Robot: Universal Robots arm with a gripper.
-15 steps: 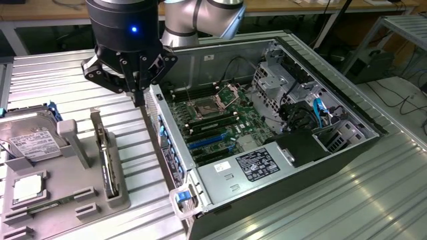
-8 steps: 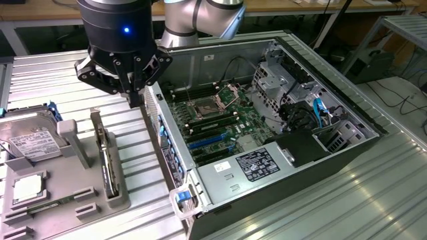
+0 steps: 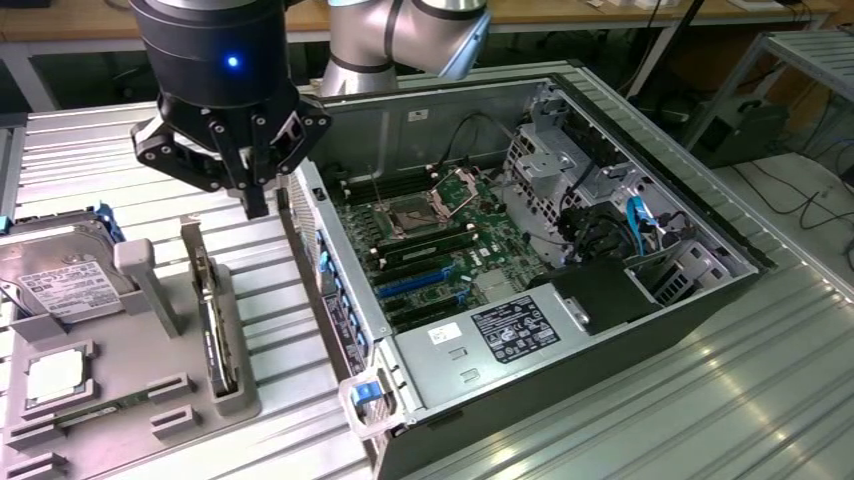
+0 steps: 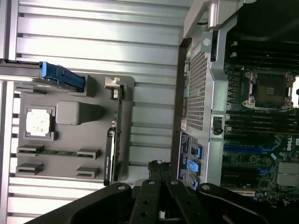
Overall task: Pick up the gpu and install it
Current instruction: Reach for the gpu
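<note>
The gpu (image 3: 215,325) is a slim dark card standing on edge in a slot of the grey holder tray (image 3: 140,345), at the exterior view's left. My gripper (image 3: 251,207) hangs above the ribbed table beside the tray, between the card and the open computer case (image 3: 694,215). Its fingers are shut with nothing between them. From the wrist view, the gpu (image 4: 111,147) runs along the tray's edge nearest the case, and my shut gripper (image 4: 159,166) sits over the ribbed table between the card and the case wall (image 4: 198,79).
The case lies on its side with the motherboard (image 3: 434,245) and its blue slots (image 3: 407,285) exposed. On the tray are a silver hard drive (image 3: 54,280), a processor chip (image 3: 56,375) and a green memory stick (image 3: 114,408). The ribbed metal table (image 3: 694,400) extends around both.
</note>
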